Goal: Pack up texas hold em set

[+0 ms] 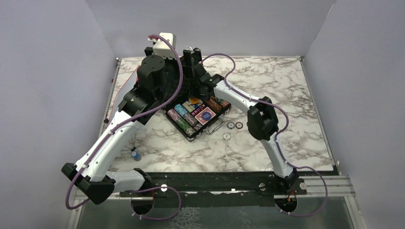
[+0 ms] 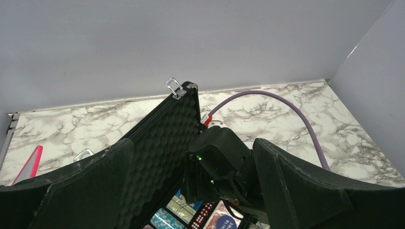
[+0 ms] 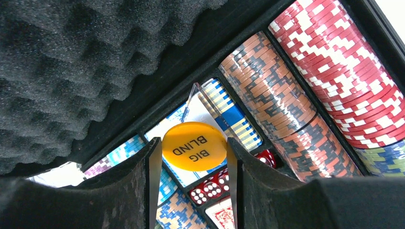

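Your right end effector [image 3: 193,149] is pinching the orange disc [image 3: 193,143] marked BIG BLIND across its width, one finger on each edge, with the printed face toward the wrist camera. The disc hangs inside the open briefcase [image 1: 192,137], close under the raised foam lid [image 3: 71,57]. The relation that matters is straight ahead of the fingertips: the pocket with the blue-and-yellow plaques lies just beyond the disc. The long chip rows [image 3: 282,95] run alongside to the right. A release there looks likely to drop the disc into that pocket rather than onto the rows.

Your left end effector [image 2: 193,148] is spread wide and holds nothing. It sits by the lid, and I cannot tell whether it touches it. Three loose chips [image 1: 230,125] lie on the table [image 1: 296,105] right of the briefcase, nearer your right arm.
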Robot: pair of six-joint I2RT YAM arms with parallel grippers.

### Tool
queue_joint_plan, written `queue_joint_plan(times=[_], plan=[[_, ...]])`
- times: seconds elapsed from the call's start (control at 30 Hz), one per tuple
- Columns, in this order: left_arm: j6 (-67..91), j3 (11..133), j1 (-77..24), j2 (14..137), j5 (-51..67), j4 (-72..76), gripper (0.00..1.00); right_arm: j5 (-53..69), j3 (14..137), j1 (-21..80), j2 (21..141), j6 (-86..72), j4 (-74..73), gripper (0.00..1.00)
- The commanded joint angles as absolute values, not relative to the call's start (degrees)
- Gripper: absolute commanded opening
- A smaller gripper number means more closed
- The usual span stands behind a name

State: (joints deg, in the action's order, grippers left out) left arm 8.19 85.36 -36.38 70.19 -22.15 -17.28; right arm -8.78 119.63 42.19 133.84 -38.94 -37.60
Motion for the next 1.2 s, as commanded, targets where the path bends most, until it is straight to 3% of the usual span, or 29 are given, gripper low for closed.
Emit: queue_joint_plan(times=[0.0,0.23,0.47,0.87,1.17], plan=[[8.82,85.69,-36.3,69.74,-22.75,-17.68,0.99,-9.21,122.02,42.3,136.47,-38.05,-36.35,0.5],[8.72,85.52,-36.3,69.59,-22.82,-17.76,0.99,-8.36,122.58,42.28,135.5,-37.5,-37.04,0.67],[8.36,85.87,-36.3,69.36,-22.88,-17.8,0.99,-8.47,121.19,42.28,129.96,-36.63,-36.97,0.68],[7.92,83.8,-36.3,67.85,-23.06,-17.25,0.99,-15.59,88.07,41.84,103.27,-35.12,-39.95,0.68],[9.12,82.49,-36.3,68.37,-20.71,-16.14,0.99,-13.79,74.72,41.86,98.17,-39.09,-45.34,0.68]])
